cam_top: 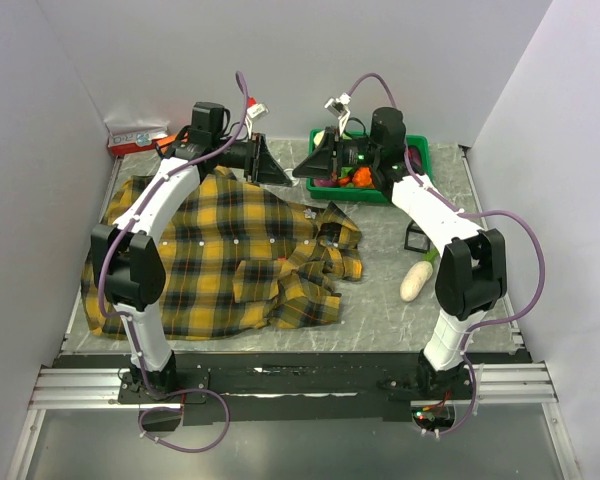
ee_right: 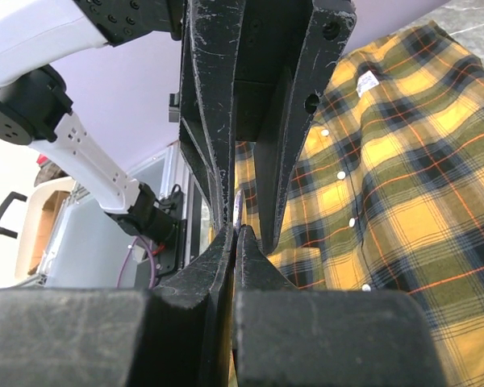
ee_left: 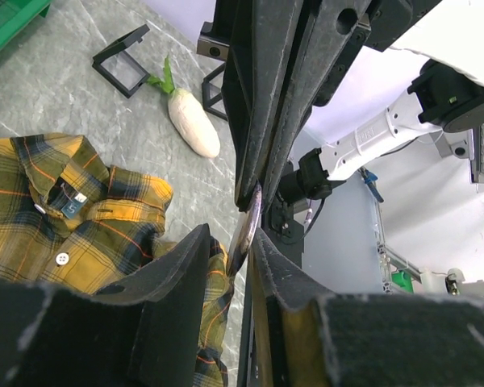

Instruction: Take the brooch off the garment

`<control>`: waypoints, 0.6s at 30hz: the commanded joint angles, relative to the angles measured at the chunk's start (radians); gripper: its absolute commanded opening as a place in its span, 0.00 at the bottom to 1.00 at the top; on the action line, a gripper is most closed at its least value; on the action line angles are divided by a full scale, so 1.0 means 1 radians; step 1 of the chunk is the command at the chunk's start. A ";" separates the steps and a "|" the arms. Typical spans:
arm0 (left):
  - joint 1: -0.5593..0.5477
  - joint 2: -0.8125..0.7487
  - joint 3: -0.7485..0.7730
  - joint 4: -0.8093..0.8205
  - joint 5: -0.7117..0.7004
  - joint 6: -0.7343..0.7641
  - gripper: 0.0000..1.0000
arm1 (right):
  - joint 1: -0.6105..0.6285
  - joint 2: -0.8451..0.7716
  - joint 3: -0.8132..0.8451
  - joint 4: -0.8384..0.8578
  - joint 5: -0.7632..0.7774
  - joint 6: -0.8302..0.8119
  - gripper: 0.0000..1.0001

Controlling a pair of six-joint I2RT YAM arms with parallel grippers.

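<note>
Top view: 2 arms meet tip to tip in the upper centre of the frame, above the grey bench (cam_top: 380,310). The left hand (cam_top: 283,171) reaches in from the left and the right hand (cam_top: 306,169) from the right.

The right hand's fingers are pressed together to a hairline slit and pinch the brooch (ee_right: 237,216), a thin silvery piece seen edge-on. The left hand's fingers (ee_left: 185,266) stand partly open, 1 on each side of the same piece. Whether either of them touches it cannot be told.

The brooch (ee_left: 247,224) is thus held in the air, off the garment (cam_top: 230,265). This yellow-and-black plaid shirt lies spread on the left half of the bench, collar toward the centre, white buttons showing.

Right of the shirt lie a white radish (cam_top: 415,281) with a green stalk and a small black frame (cam_top: 417,238). A green bin (cam_top: 378,190) sits at the upper centre, and a red box (cam_top: 135,140) at the upper left.
</note>
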 commanded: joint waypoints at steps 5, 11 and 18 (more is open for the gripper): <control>0.011 -0.034 -0.016 0.069 -0.077 -0.045 0.32 | 0.029 -0.071 0.039 -0.009 -0.033 -0.042 0.00; 0.009 -0.029 -0.023 0.064 -0.115 -0.057 0.32 | 0.031 -0.080 0.046 -0.017 -0.036 -0.054 0.00; -0.006 -0.028 -0.011 -0.008 -0.222 -0.002 0.30 | 0.040 -0.084 0.052 -0.028 -0.043 -0.074 0.00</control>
